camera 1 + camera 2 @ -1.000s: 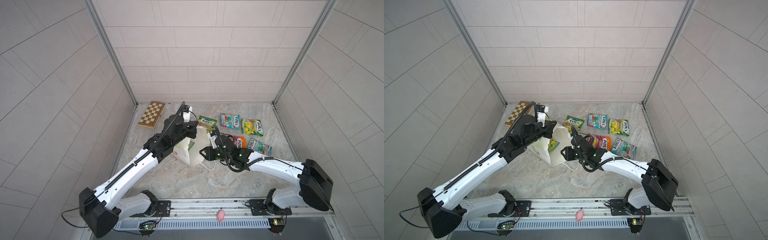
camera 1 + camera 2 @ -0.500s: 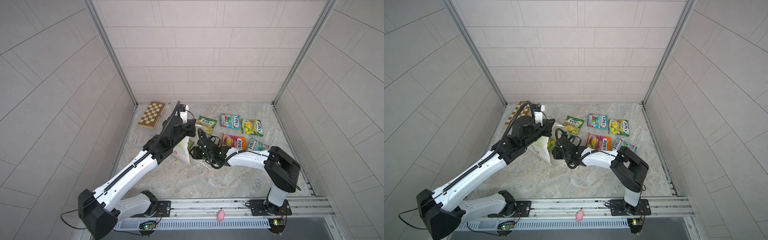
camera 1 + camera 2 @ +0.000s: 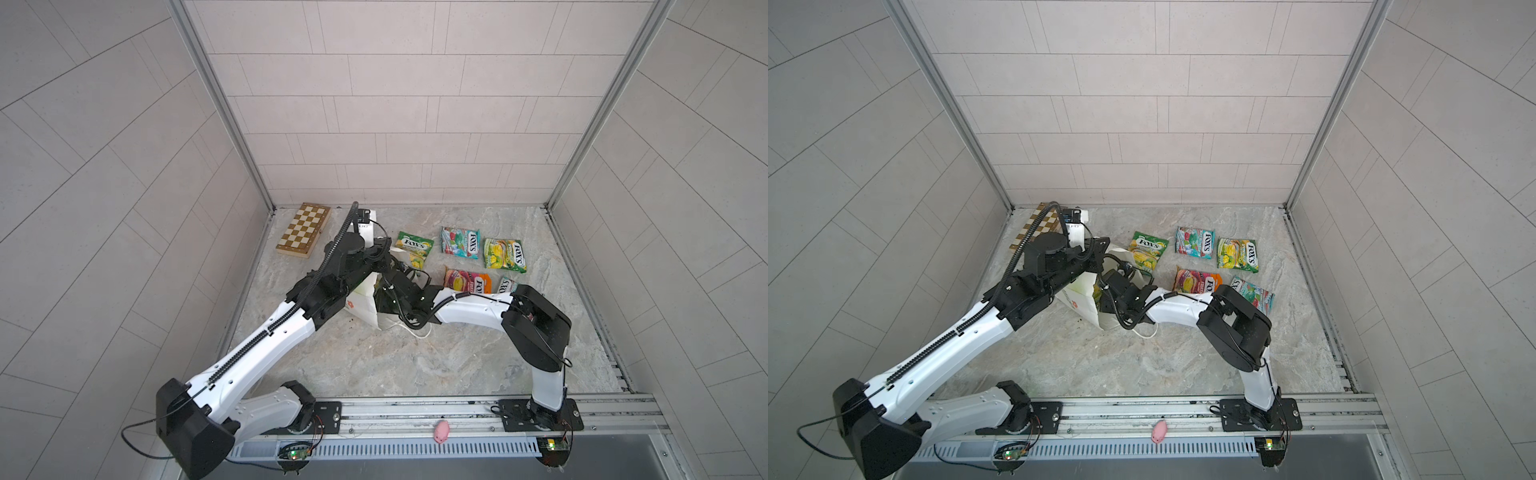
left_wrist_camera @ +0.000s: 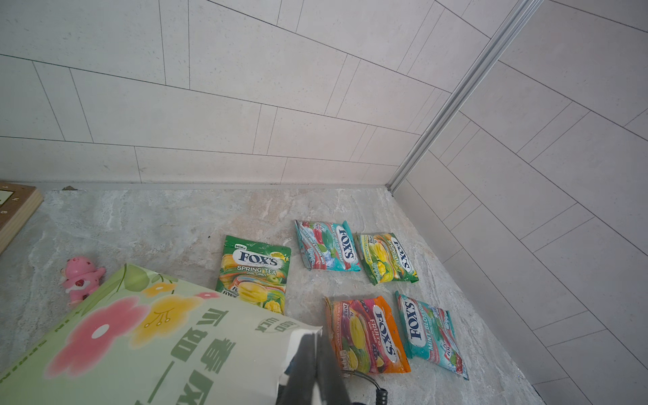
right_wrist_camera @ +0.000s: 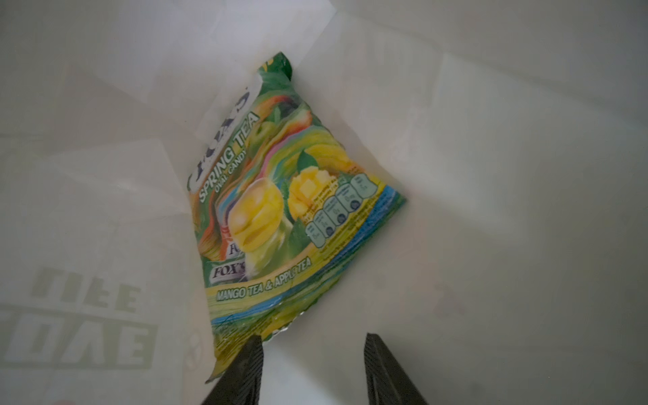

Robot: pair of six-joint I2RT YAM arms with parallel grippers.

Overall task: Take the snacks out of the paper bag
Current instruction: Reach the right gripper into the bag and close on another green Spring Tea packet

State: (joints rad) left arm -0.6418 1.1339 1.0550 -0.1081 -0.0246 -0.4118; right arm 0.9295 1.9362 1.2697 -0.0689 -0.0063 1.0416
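L gripper [image 4: 315, 350] clamps paper bag [image 4: 140, 333] rim; R gripper [image 5: 314, 338], half-open & empty inside, may nip only green packet's [image 5: 273, 196] corner, so it slips.

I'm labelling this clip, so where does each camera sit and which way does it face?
A top view: high over the front rail, looking down on the table, left arm, right arm and paper bag.
A top view: alongside, facing likewise; the left arm partly hides the chessboard.
Left wrist: on the left arm, looking across five snacks to the back wall; the shut left claw pinches the bag rim.
Right wrist: inside the bag, facing a Spring Tea snack; the open right claw shows.
Shared: top and left wrist views show those five snacks.
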